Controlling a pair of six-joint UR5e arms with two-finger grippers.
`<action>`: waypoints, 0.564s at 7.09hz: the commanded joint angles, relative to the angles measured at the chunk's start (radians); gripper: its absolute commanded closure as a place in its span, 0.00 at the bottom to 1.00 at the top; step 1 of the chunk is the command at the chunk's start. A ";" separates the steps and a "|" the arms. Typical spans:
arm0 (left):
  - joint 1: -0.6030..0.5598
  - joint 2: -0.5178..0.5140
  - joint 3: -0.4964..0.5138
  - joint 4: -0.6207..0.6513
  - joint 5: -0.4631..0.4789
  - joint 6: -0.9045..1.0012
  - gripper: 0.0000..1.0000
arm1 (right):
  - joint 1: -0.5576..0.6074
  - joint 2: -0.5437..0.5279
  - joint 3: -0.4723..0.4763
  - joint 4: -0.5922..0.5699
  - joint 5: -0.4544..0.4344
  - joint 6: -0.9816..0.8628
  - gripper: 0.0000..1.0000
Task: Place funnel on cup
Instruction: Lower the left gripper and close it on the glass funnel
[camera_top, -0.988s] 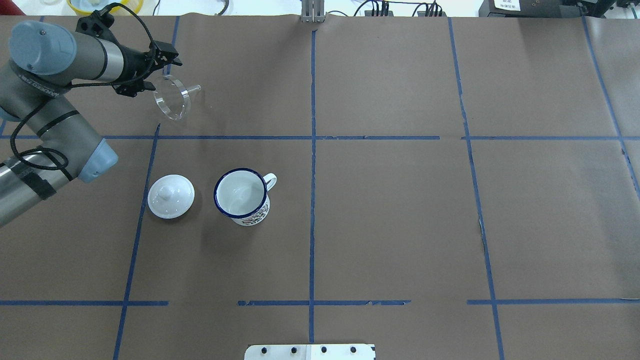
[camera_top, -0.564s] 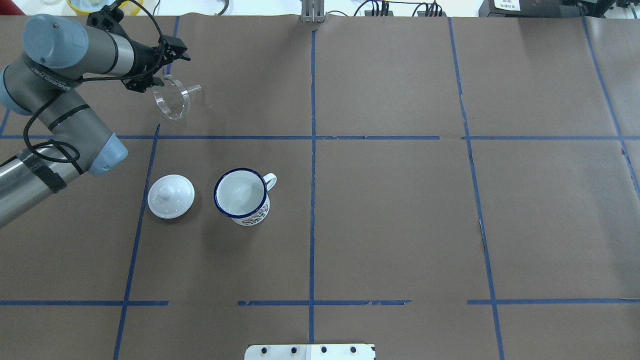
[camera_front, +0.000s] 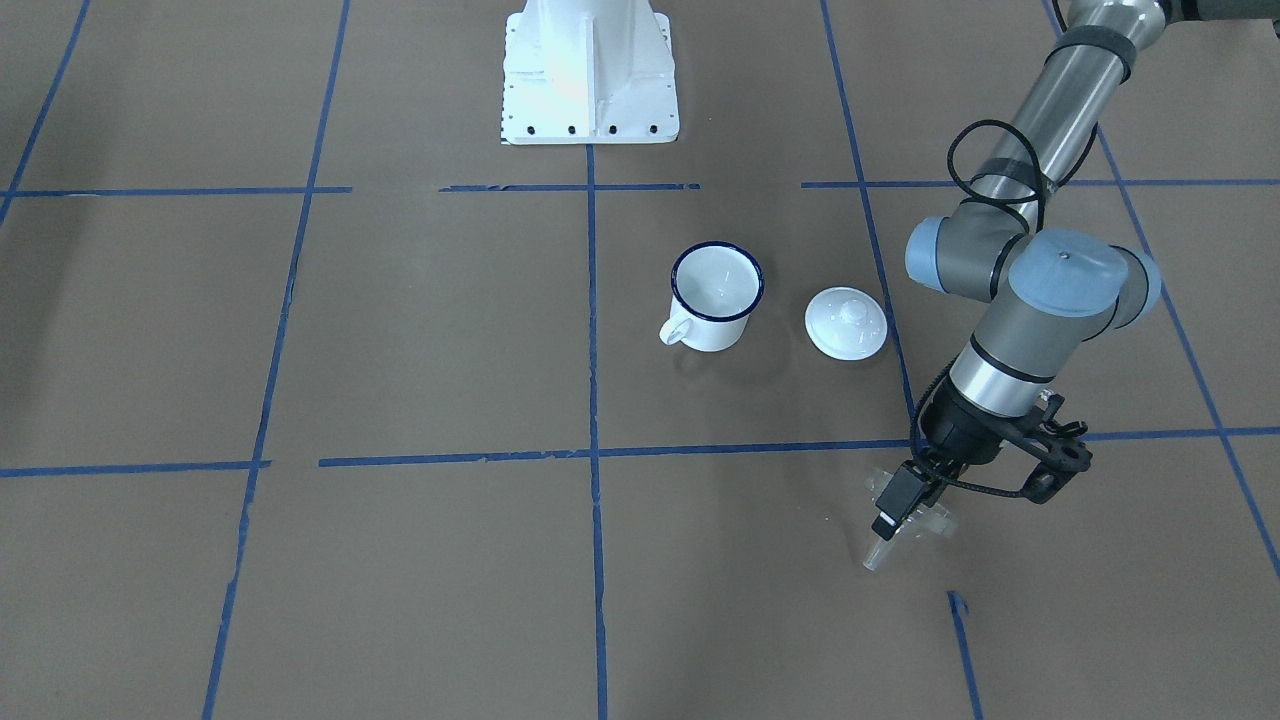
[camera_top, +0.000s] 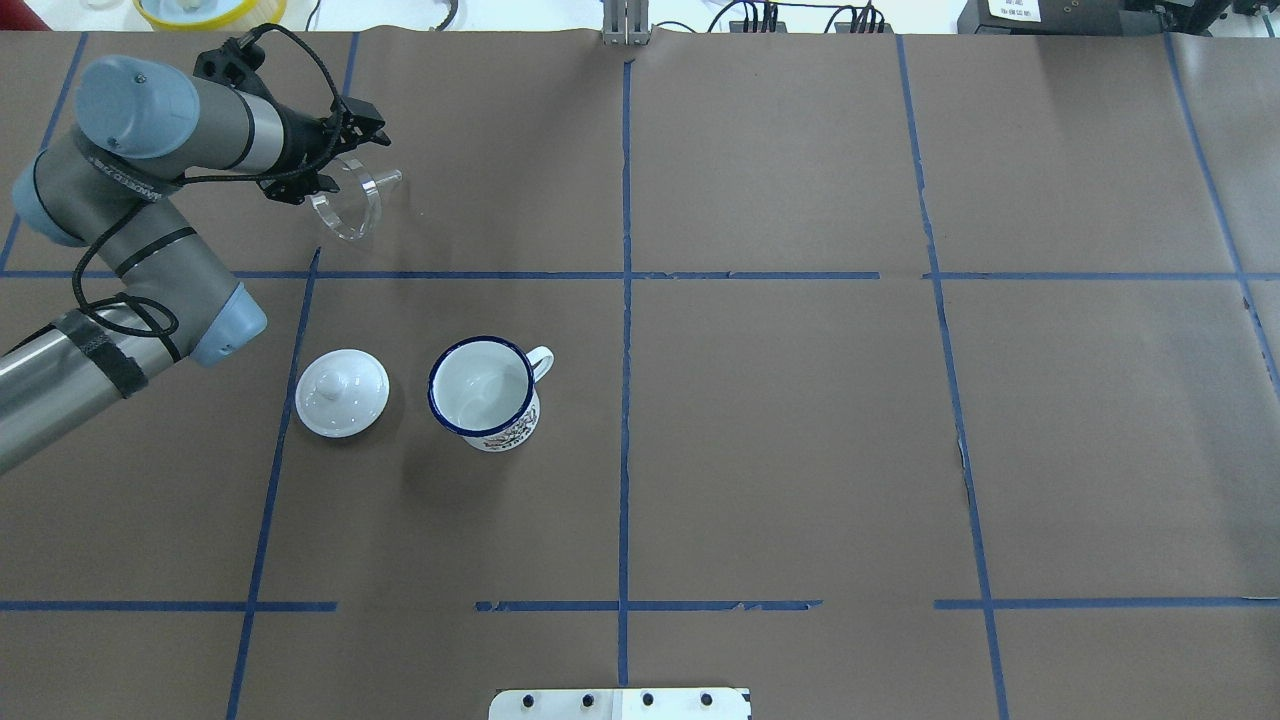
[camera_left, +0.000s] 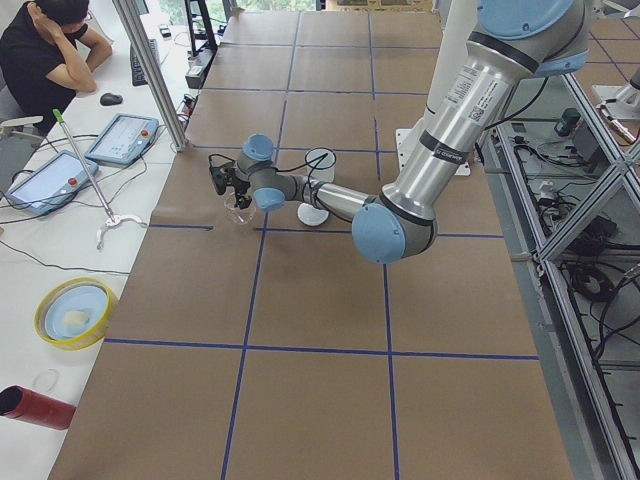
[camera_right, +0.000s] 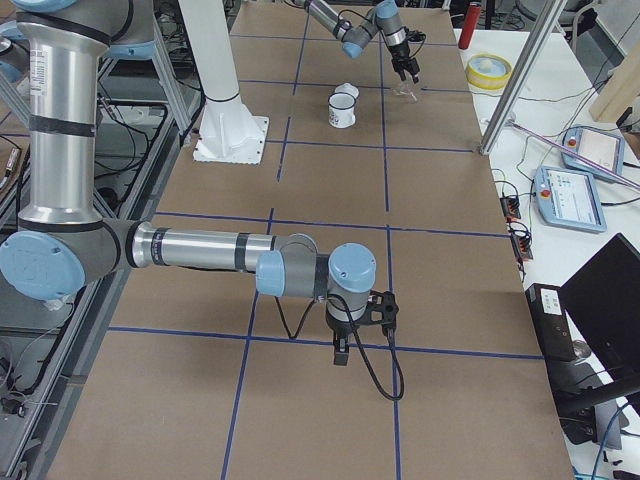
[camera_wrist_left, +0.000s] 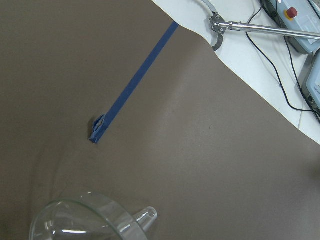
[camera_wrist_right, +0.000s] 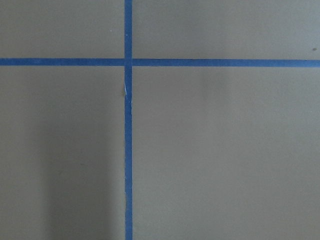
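The clear funnel (camera_top: 345, 205) lies on its side at the far left of the table, spout toward the middle; it also shows in the front view (camera_front: 905, 525) and at the bottom of the left wrist view (camera_wrist_left: 90, 222). The white mug with a blue rim (camera_top: 484, 392) stands upright and empty nearer the robot, also in the front view (camera_front: 715, 297). My left gripper (camera_top: 335, 155) is open, hanging just over the funnel's wide rim and holding nothing. My right gripper (camera_right: 342, 355) shows only in the exterior right view, low over bare table far from both; it is open and empty.
A white round knobbed lid (camera_top: 342, 392) lies just left of the mug. A yellow bowl (camera_top: 205, 10) sits beyond the table's far edge. Blue tape lines (camera_top: 625, 275) cross the brown table cover. A person sits at a side desk (camera_left: 45, 45).
My left arm has swung right and brought the gripper closer over the funnel's rim. The funnel, mug and lid have not moved.
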 joint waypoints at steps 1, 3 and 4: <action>0.002 -0.003 0.004 -0.003 -0.002 0.000 0.40 | 0.000 0.000 0.000 0.000 0.000 0.000 0.00; 0.002 -0.003 0.002 -0.004 -0.003 0.001 0.75 | 0.000 0.000 0.000 0.000 0.000 0.000 0.00; -0.001 -0.002 -0.001 -0.004 -0.003 0.003 0.95 | 0.000 0.000 0.000 0.000 0.000 0.000 0.00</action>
